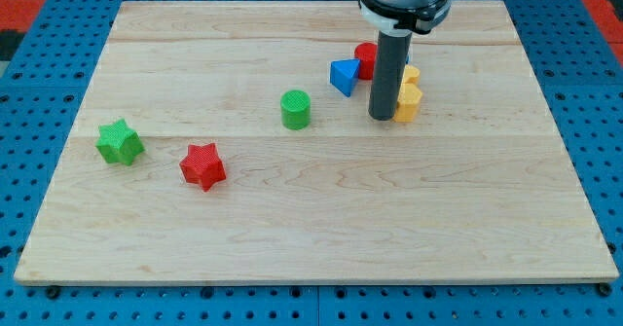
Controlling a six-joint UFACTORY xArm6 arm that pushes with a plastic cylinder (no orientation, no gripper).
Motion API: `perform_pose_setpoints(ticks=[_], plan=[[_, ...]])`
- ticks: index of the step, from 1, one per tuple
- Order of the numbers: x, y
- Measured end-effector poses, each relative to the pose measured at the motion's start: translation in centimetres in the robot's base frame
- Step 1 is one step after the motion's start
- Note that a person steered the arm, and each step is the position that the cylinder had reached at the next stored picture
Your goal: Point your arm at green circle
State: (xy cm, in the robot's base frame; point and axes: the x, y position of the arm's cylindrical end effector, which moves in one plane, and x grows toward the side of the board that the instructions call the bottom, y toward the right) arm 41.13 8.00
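Observation:
The green circle (296, 109) is a short green cylinder near the middle of the wooden board (311, 219). My tip (382, 118) stands to its right, about a block's width and a half away, not touching it. The rod comes down from the view's top. My tip is right beside a yellow block (409, 102), touching or nearly touching its left side.
A blue triangle block (344, 76) and a red cylinder (365, 56) sit just up-left of the rod. A second yellow block (412, 74) is partly hidden behind the rod. A green star (120, 142) and a red star (202, 165) lie at the left.

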Motion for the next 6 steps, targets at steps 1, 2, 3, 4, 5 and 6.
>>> perform_pose_setpoints(ticks=[1, 2, 3, 4, 5, 6], plan=[[1.3, -2.6], [4.7, -6.4], [7.2, -10.3], [7.3, -13.7], [7.3, -14.8], [7.3, -14.8]])
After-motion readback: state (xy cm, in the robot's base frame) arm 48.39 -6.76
